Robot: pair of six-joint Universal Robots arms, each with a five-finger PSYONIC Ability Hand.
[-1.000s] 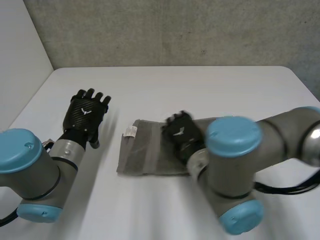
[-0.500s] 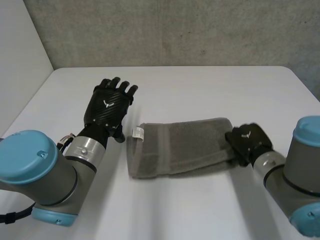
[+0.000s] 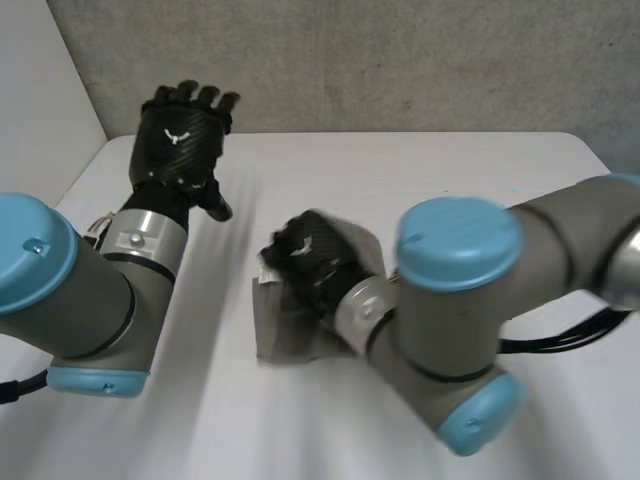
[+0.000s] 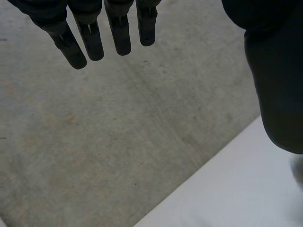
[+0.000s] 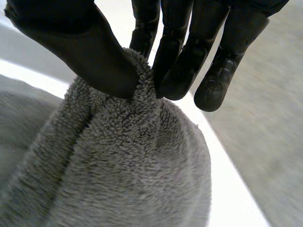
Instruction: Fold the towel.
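One grey towel (image 3: 283, 328) lies on the bench (image 3: 420, 170), its long axis hidden under my arm. My right hand (image 3: 312, 250) fingers (image 5: 177, 61) pinch a fold; my left hand (image 3: 180, 145) is spread, empty.

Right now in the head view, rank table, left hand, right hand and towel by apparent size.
1. table
2. left hand
3. right hand and towel: visible parts look alike; its arm covers much towel.

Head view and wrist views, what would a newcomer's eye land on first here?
The right hand near the middle of the table, its thumb and fingers pinching a bunched fold of the grey towel. Next, the left hand, raised open above the table's far left corner, off the cloth, fingers straight.
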